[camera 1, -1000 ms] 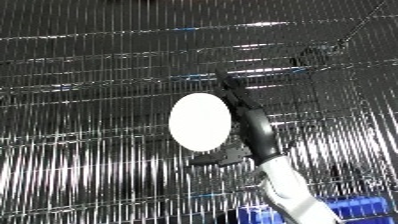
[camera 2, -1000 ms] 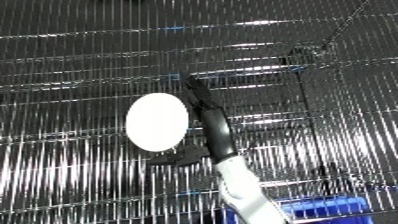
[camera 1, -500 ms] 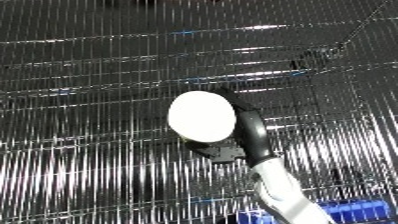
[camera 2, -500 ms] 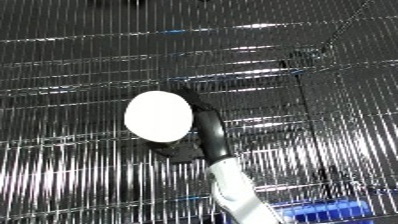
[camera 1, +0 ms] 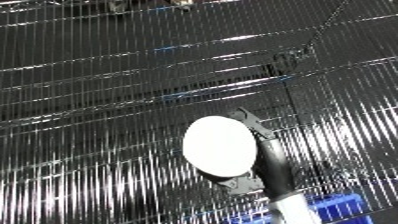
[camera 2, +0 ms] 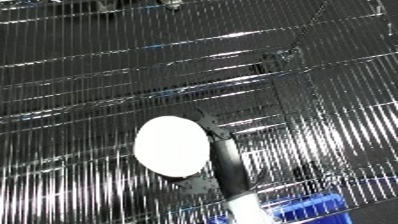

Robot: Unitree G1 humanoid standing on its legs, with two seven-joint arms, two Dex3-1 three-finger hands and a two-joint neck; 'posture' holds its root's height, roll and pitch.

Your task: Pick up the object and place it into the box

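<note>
Left eye view: My right robot hand stands in the lower centre-right of the frame, rising from my white forearm at the bottom edge. Its black fingers are curled round the flat white oval object, which sits to the left of the palm and faces the camera, covering most of the fingers. One black fingertip shows above the object's upper right rim, and another part of the hand shows below its lower edge. The object is held up, clear of any surface. Behind it, a shiny metal wire grid fills the whole frame, with bright reflections along its bars. A blue plastic bin shows only as a strip at the lower right corner, just beside my forearm. My left robot hand does not appear.

Right eye view: The same arrangement sits further left. The white oval object is at lower centre-left, my right robot hand closed on it from the right. The blue bin lies at the bottom right, below the held object.
</note>
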